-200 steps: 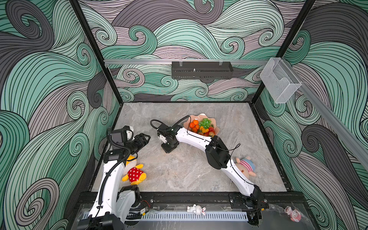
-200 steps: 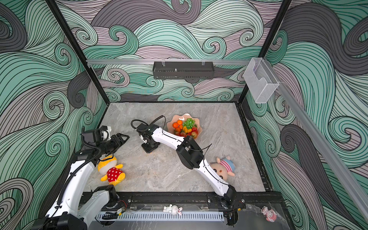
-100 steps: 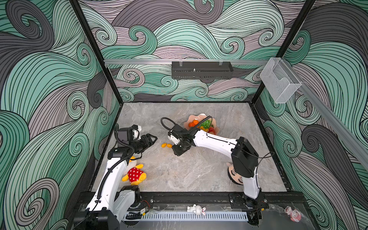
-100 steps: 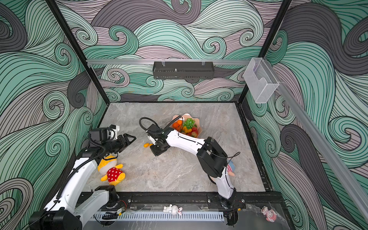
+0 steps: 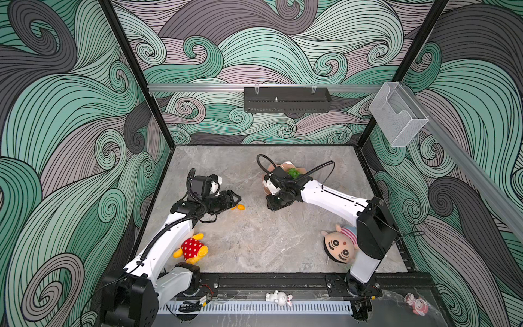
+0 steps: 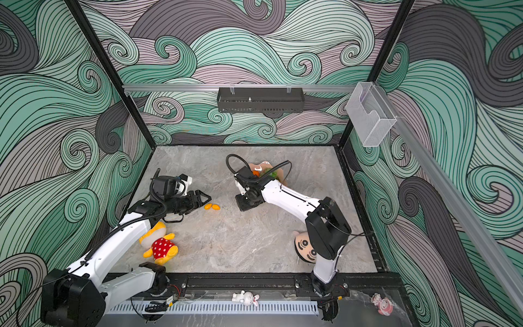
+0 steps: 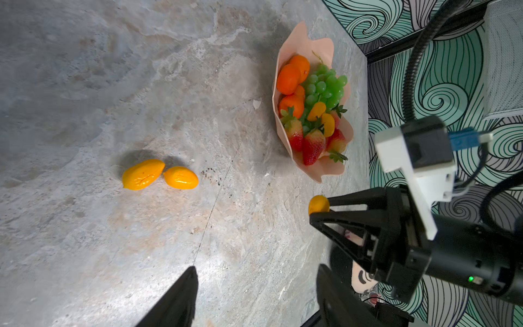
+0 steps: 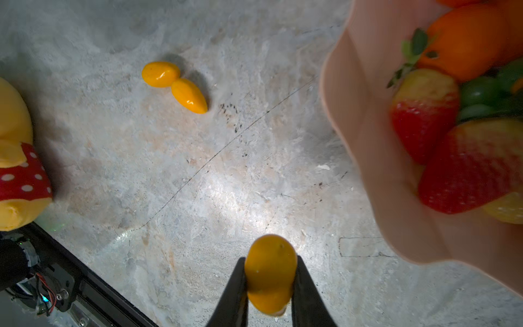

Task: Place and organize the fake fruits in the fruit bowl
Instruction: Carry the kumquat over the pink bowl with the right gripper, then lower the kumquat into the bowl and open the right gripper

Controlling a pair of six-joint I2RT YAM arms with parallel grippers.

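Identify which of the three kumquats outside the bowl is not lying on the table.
The kumquat clamped in the right gripper; the other two lie together on the table near the left gripper.

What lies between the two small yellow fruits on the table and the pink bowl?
Nothing but bare table with a few dark specks. The left wrist view shows this stretch between the two yellow fruits and the bowl.

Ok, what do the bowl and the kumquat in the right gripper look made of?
Fruit bowl: thin, smooth pale-pink wall, likely plastic, possibly glazed ceramic. Kumquat held by the right gripper: probably hard plastic, given its glossy skin with sharp highlights.
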